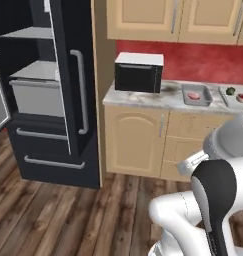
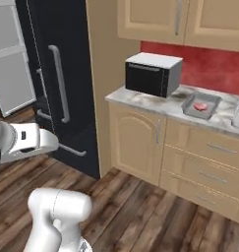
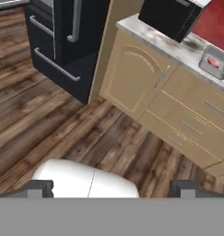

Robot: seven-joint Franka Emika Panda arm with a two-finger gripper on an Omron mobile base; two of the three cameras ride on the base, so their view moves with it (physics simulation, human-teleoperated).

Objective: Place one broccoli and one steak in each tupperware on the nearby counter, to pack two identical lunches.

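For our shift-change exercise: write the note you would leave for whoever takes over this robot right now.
Tool: open, holding nothing, aimed at the wood floor in front of the cabinets.
Darker tupperware: on the counter right of the microwave, one steak inside, no broccoli visible.
Paler tupperware: further right at the frame edge, with a green and a red item, apparently broccoli and a second steak.
Fridge door stands open.
Left: broccoli for the darker tray.

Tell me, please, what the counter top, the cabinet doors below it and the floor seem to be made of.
The counter looks like polished white marble, given its grey-brown veins. The cabinet doors look like light wood with a smooth matte finish; the grain is too faint to confirm. The floor looks like dark wooden planks, with visible seams and streaky grain.
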